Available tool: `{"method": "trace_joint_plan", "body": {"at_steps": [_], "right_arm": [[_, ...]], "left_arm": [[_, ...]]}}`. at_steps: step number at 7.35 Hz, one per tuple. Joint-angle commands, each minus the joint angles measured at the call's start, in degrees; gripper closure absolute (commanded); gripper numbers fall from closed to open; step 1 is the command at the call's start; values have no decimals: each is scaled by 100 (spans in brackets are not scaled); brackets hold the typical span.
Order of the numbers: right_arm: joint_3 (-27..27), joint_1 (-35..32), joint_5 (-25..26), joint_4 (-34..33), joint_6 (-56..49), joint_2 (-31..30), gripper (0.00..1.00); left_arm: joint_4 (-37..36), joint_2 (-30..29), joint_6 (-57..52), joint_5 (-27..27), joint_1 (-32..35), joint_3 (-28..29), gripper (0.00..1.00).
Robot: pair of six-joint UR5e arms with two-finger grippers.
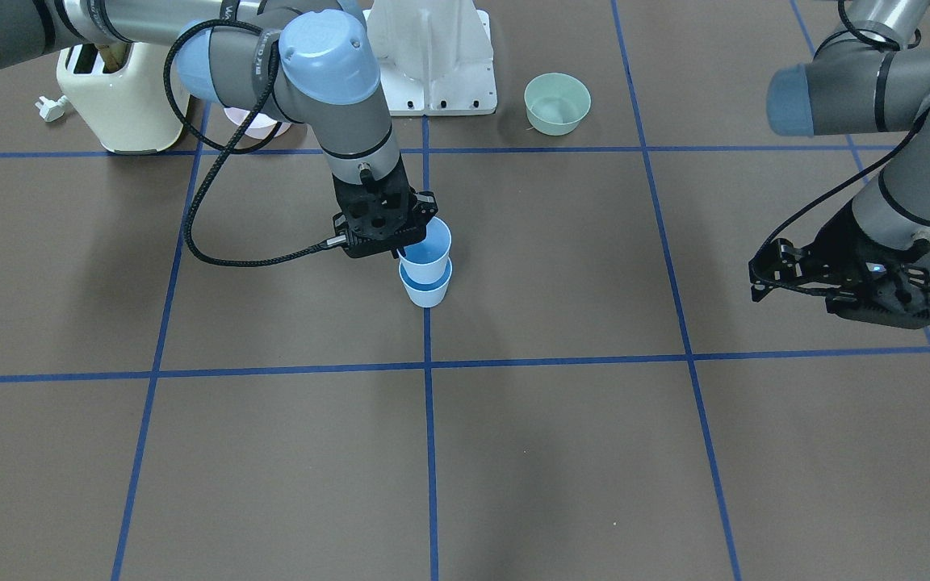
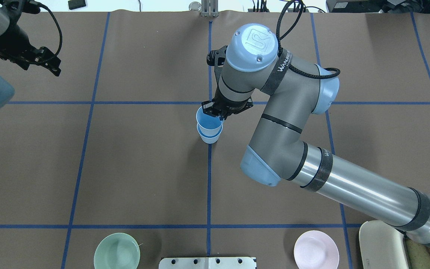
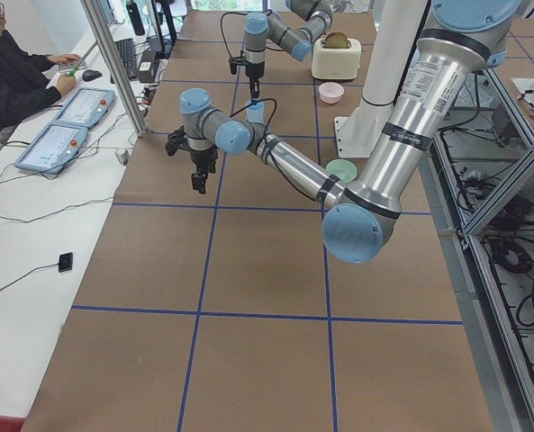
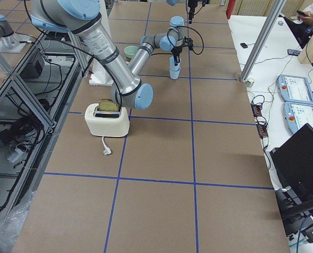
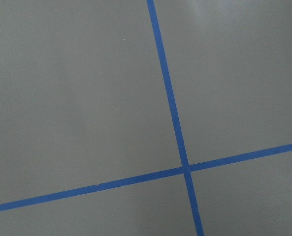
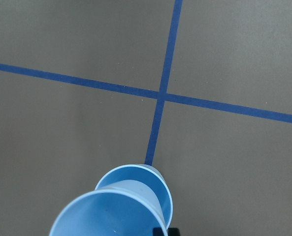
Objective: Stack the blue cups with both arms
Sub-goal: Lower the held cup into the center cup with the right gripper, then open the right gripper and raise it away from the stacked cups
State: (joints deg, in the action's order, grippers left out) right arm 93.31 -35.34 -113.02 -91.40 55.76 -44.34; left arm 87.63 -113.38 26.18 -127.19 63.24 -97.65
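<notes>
At the worktop's point(image 1: 594, 452) middle the upper cup point(image 1: 426, 242) sits in the lower cup point(image 1: 426, 289), with the right end effector point(image 1: 397, 250) at its rim. The left end effector point(image 2: 50, 64) hangs well apart, far left. The left bowl point(image 2: 117, 250) and right bowl point(image 2: 316, 249) flank the mount point(image 2: 207, 262); the toaster point(image 2: 383, 246) is just beyond the right bowl.

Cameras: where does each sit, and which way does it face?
Front-facing: across the table, facing the robot; left arm, right arm, blue cups.
Overhead: behind robot, looking down; both arms.
Left: table's left end; left arm near.
Right: table's right end; right arm near.
Left wrist: down at tape; no body.
Right wrist: down into cups.
Shared: cups, except left wrist.
</notes>
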Motion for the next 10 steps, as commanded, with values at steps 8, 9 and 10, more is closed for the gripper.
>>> {"method": "trace_joint_plan", "body": {"at_steps": [8,9,10], "right_arm": [[39,-989,-36,448,384,-416,0],[21,-1375,-44,500,296,-618,0],[-32,-1527,16,579,-401,-829,0]], "left_arm": [[-97,262,-1180,1,678,79,3],[-79,377,-1733,-60,933,288,3],[-62,491,-2348,-104,1257,525,3]]}}
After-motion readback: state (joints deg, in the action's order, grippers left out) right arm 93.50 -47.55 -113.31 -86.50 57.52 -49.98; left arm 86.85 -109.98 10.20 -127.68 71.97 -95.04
